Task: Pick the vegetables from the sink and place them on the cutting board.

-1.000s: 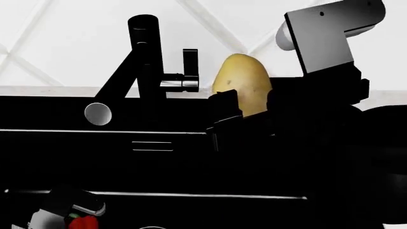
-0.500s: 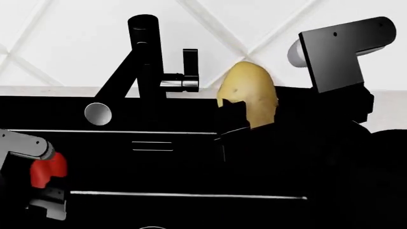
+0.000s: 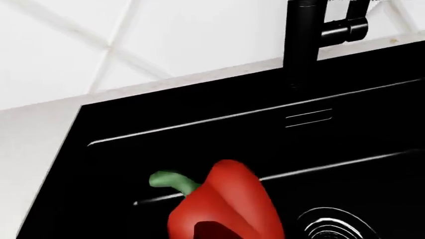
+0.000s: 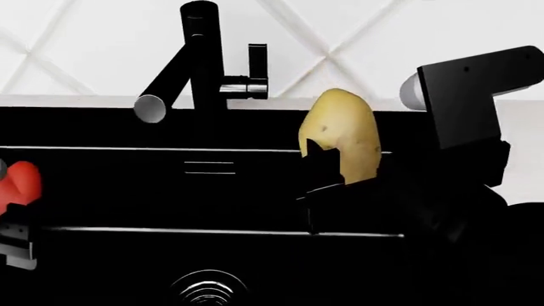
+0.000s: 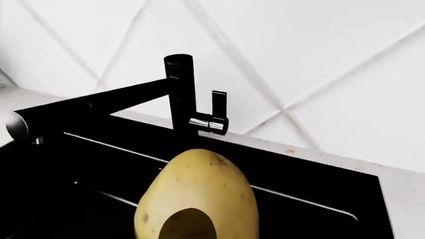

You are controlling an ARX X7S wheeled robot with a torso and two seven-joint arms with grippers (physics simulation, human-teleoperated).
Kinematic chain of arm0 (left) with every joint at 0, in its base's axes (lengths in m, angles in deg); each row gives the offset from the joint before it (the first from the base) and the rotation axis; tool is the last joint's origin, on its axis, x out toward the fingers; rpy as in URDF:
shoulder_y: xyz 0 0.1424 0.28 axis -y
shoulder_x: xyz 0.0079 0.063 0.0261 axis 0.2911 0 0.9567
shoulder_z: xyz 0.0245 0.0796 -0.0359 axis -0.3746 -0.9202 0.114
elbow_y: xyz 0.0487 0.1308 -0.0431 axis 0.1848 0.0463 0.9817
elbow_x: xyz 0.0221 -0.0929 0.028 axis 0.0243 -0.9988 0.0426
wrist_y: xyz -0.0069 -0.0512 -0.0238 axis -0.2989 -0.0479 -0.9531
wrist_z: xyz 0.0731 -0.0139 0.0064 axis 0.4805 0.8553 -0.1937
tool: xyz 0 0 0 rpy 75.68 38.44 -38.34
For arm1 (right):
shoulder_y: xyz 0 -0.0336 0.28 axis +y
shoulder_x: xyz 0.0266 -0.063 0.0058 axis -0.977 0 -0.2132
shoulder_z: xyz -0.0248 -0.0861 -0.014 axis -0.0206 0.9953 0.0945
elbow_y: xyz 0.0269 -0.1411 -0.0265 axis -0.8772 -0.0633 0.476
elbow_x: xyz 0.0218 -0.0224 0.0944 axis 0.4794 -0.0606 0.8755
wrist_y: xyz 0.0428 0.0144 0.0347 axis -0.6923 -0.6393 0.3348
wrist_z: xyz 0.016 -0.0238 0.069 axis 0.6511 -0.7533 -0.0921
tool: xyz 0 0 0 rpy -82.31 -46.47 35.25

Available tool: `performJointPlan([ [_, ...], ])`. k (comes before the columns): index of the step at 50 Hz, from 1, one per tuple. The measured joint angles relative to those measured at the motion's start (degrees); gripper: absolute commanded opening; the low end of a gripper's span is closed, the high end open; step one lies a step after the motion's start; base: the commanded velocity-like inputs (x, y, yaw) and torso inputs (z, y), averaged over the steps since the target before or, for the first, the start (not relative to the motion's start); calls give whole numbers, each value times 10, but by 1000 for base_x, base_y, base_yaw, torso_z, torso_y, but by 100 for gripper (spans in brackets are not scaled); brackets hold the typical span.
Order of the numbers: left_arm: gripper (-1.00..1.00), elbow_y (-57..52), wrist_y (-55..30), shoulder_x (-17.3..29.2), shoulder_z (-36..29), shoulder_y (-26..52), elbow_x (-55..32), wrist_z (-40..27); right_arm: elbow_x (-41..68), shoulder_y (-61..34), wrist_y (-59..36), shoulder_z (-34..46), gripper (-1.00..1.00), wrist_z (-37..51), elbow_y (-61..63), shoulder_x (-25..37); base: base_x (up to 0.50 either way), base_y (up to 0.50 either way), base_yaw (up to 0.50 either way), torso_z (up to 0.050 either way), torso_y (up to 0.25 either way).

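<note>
Holding both vegetables above the sink (image 4: pixel 102 191), one per pincer.
Right pincer (image 4: pixel 340 185) closed on the potato (image 4: pixel 342 137), held upright in front of the basin's back rim, beside the black faucet (image 4: pixel 200 57); left pincer (image 4: pixel 13 223) at the view's left edge, closed on the red bell pepper (image 3: pixel 229 204), green stem sideways, above the basin near the ringed drain (image 4: pixel 208 290).

I can't see the potato's (image 4: pixel 343 131) lower end behind the dark right gripper (image 4: pixel 327 185); the bell pepper (image 4: pixel 19 182) is cropped at the edge.
</note>
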Motion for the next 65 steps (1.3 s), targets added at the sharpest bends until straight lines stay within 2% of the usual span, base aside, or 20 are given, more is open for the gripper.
performJointPlan([
  [23,-100,-5,0,15,7,-7,-46,-37,-20,21,24,8,-100,-12,7,0,-478,-11,0,0,0],
  [34,-100,-4,5,20,10,-13,-60,-46,-28,34,42,5,-100,-23,13,-1,-25,-312,0,0,0],
  [65,-100,2,16,27,2,-11,-96,-69,-33,39,57,6,-100,-28,12,5,0,-498,0,0,0],
])
